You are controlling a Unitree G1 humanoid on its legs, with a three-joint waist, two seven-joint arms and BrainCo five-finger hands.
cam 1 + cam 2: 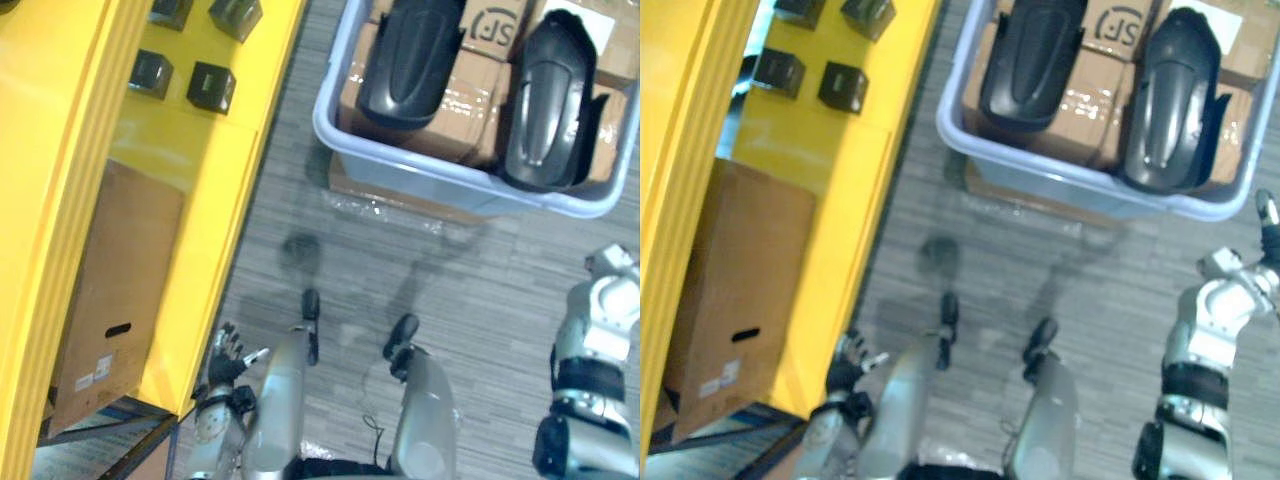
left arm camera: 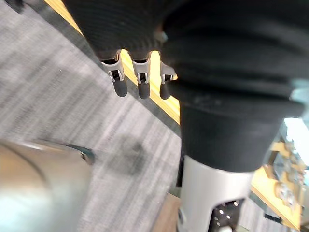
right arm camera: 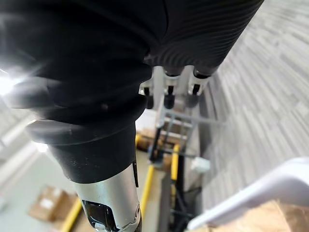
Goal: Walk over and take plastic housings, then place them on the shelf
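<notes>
Though left hand [image 1: 225, 358] and right hand [image 3: 168, 88] slack, empty, two plastic housings [image 1: 410, 60] [image 1: 545, 100] in one bin [image 1: 420, 178].

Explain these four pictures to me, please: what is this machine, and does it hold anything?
It is a walking humanoid robot. The two wide pictures come from cameras in its head, looking down at the floor; the two close ones come from its wrists. On its left stands a yellow shelf with small black boxes and a cardboard box. Ahead, a pale bin holds two dark plastic housings lying on cartons. The left hand and the right hand are open and hold nothing.
</notes>
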